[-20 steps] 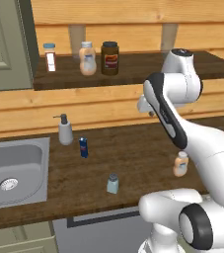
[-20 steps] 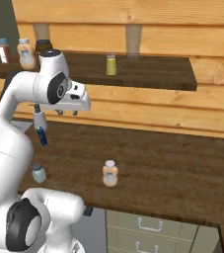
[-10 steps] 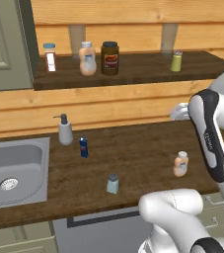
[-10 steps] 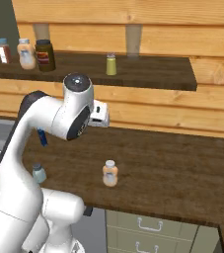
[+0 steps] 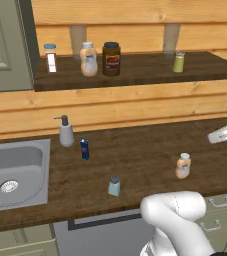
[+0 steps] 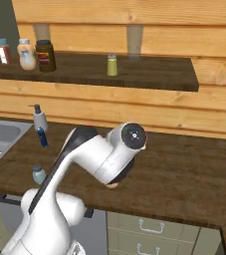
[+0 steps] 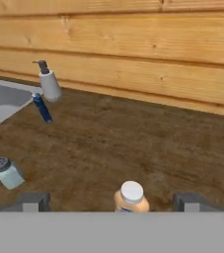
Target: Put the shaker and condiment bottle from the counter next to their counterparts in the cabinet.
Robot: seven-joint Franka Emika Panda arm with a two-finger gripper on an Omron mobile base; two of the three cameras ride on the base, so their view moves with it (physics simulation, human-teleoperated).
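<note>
Hand view looks down at the counter [image 7: 148, 143] with finger tips [image 7: 28, 202] set wide apart at the bottom, gripping nothing; gripper [image 7: 113, 203] hovers off to the right of the condiment bottle [image 7: 131, 197], which sits beyond the tips and touches neither. Bottle upright on the dark wood, long axis vertical, white cap toward the camera; label side can't be told here. Bare wood all around it, wall boards well behind.

Left base view: same condiment bottle [image 5: 183, 166] stands upright near the front right part of the counter [image 5: 140, 155], front edge close, plenty of free wood to its left and behind. Shaker [image 5: 114, 185] upright near the front edge, grey cap up, well apart from the bottle, free space on every side. Blue can [image 5: 85, 149] and pump dispenser [image 5: 65, 131] upright further back, just beside the sink [image 5: 15, 170]. Sink rim bounds the counter on the left.

Cabinet [image 5: 135, 70] shelf above: twin bottle [image 5: 88, 59] upright, just beside the brown jar [image 5: 111, 59]; small white container [image 5: 50, 58] to its left. Yellow-green shaker [image 5: 179, 62] upright further right, open shelf on both sides of it. Grey-green door [image 5: 7, 45] at the shelf's left end.

Right base view: white arm [image 6: 99, 164] arcs over the counter's front edge, covering the bottle; open counter to its right.
</note>
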